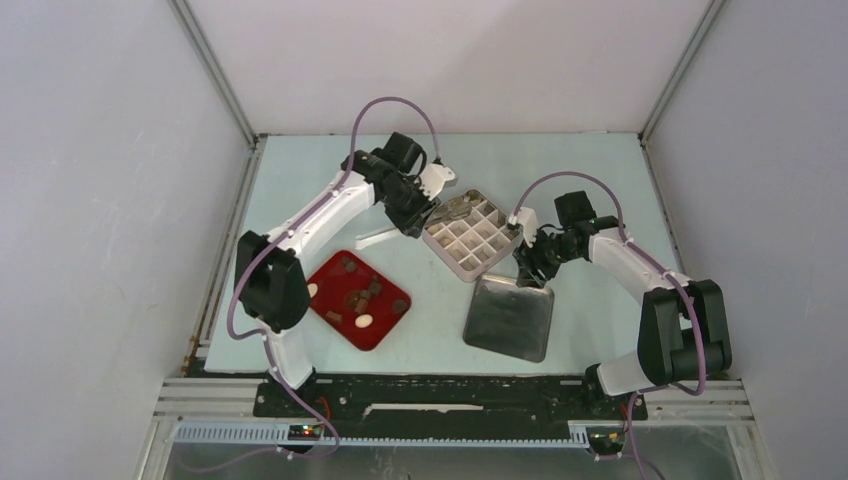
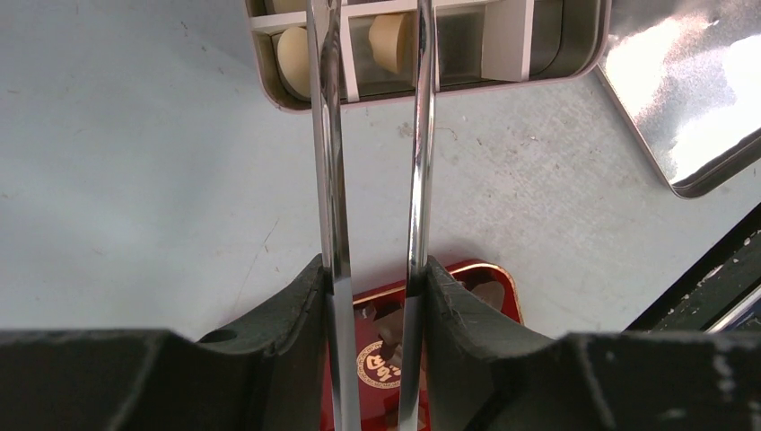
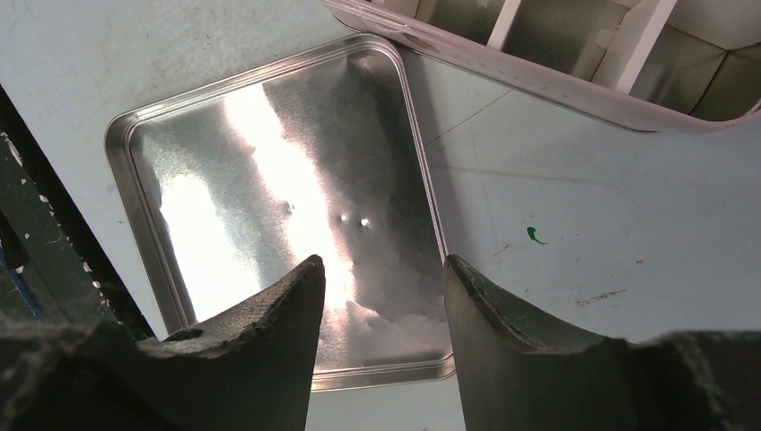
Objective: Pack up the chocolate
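Observation:
The red tray [image 1: 385, 318] lies left of centre with several chocolate pieces, such as a cream oval [image 1: 364, 321] and a dark lump [image 1: 350, 265]. My left gripper [image 1: 418, 213] is shut on metal tongs [image 2: 419, 135], whose arms reach over the divided tin box [image 1: 470, 237]. In the left wrist view my left gripper [image 2: 372, 269] shows the tongs' arms on either side of a cream piece [image 2: 392, 40] in a compartment; another cream piece [image 2: 292, 56] lies in the neighbouring one. I cannot tell whether the tongs grip it. My right gripper [image 1: 528, 262] [image 3: 381, 269] is open and empty above the tin lid [image 3: 269, 180].
The tin lid [image 1: 510, 317] lies on the table right of the red tray, near the front edge. The rear end of the tongs sticks out left of the box. The box's rim [image 3: 538, 76] is just beyond the right gripper. Walls enclose the table.

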You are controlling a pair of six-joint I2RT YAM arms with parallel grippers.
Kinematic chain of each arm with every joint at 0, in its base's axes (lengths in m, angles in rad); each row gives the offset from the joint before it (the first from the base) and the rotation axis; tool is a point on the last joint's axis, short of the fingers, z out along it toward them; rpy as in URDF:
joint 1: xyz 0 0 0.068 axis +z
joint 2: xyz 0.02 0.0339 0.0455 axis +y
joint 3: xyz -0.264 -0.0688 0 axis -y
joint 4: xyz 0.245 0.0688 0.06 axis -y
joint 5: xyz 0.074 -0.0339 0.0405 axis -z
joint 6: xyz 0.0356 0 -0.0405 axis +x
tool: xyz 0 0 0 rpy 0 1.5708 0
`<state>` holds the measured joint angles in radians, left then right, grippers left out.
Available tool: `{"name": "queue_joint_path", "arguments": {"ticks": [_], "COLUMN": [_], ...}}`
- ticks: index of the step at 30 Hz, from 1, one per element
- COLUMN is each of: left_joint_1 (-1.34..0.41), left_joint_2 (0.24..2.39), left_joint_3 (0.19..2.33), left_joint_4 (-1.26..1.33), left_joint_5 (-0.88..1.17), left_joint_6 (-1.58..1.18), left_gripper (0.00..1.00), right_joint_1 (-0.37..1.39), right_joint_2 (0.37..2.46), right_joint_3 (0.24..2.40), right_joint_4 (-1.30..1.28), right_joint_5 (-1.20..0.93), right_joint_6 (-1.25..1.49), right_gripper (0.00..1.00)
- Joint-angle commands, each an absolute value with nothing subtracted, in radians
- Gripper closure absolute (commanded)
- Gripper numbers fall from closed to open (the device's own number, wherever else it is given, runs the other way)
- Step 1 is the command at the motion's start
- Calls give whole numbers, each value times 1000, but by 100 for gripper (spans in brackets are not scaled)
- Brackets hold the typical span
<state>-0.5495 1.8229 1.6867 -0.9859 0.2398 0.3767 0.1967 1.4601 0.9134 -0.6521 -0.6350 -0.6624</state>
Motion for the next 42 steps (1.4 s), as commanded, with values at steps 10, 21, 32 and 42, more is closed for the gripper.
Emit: {"name": "queue_joint_path", "arguments": {"ticks": [10, 21, 32, 42], "left_joint_1": [-569, -578, -578, -583], "left_joint_2": [1852, 1869, 1856, 1854], "left_joint_3": [1758, 1747, 1683, 1679], "left_joint_4": [-938, -963, -965, -986], "left_joint_5": [259, 213, 185, 143], "left_joint_6": [343, 347, 347, 340], "left_gripper": [91, 91, 89, 62], "right_joint_1": [199, 198, 206, 210], "right_joint_2": [1445, 1441, 1449, 1452], "right_joint_3": [950, 950, 950, 950], "right_joint_4": [-641, -641, -641, -641], "right_joint_5": [-624, -620, -617, -614], "right_joint_6": [-675, -673, -676, -678], "right_gripper": [46, 46, 46, 46]}}
